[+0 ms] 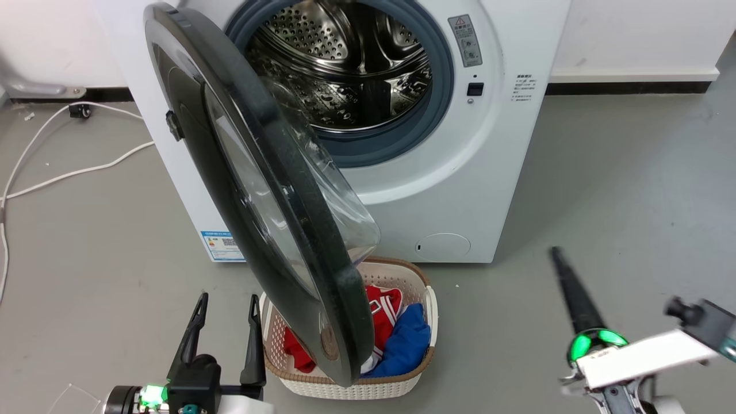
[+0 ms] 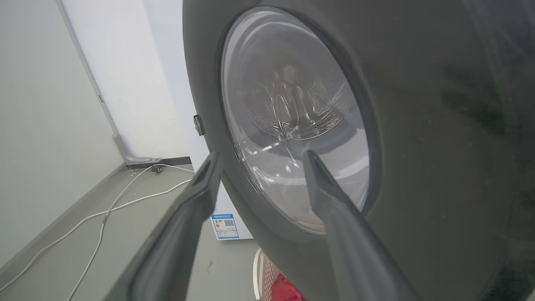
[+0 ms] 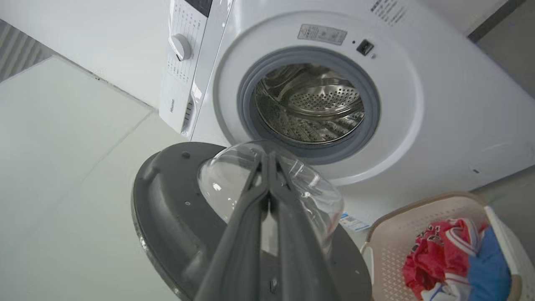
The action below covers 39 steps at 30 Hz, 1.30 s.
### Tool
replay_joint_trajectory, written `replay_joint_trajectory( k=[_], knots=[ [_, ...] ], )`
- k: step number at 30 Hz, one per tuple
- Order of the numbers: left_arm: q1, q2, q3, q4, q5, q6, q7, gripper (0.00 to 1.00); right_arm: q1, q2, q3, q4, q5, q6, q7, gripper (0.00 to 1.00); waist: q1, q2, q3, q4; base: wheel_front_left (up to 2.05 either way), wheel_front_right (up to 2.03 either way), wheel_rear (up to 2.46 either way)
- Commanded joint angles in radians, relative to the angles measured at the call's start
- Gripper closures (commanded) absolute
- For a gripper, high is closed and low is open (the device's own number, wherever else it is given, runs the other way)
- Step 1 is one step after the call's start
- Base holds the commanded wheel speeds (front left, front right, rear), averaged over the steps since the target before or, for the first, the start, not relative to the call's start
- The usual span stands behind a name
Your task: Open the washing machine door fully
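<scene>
Washing machine door (image 1: 270,167) half-open, outer face leftward; left pincer (image 1: 228,299) wide, right pincer (image 3: 267,155) tips together.

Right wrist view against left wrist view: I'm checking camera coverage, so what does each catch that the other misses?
Right wrist view: a direct look into the steel drum, the control knob, the inner side of the washing machine door with its glass bowl, and the right gripper, shut.
Left wrist view: the door's outer face, white cables on the floor, and the left gripper, open.
Shared: the door, the washing machine, the laundry basket with red clothes.
</scene>
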Motion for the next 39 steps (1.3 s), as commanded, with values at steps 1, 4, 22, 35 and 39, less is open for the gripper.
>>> replay_joint_trajectory(
  k=[1,4,22,35,39],
  knots=[
    [0.015,0.006,0.001,-0.003,-0.001,0.005,-0.002,0.00,0.017,-0.009,0.004,0.013,-0.053,0.003,-0.075,1.00,0.0001,0.0000,-0.004,-0.002,0.00,0.00,0.00],
    [0.018,0.007,0.004,-0.003,-0.001,0.008,-0.002,0.00,0.020,-0.054,0.002,0.042,-0.267,0.003,-0.195,1.00,0.0001,0.0000,-0.009,-0.005,0.00,0.00,0.00],
    [0.017,0.006,0.002,-0.002,0.000,0.015,-0.002,0.00,0.153,0.107,-0.271,-0.062,-1.144,0.001,-0.209,1.00,0.0001,0.0000,-0.013,-0.007,0.00,0.00,0.00],
    [0.028,0.003,0.000,0.002,-0.005,0.016,-0.002,0.00,0.194,0.109,-0.235,-0.015,-1.076,0.001,-0.209,0.00,0.0001,0.0000,-0.019,0.001,0.00,0.00,0.00],
    [0.027,0.002,0.004,0.003,-0.007,0.017,-0.002,0.00,0.197,0.109,-0.238,-0.011,-1.068,0.001,-0.209,0.00,0.0001,0.0000,-0.019,0.005,0.00,0.00,0.00]
  ],
)
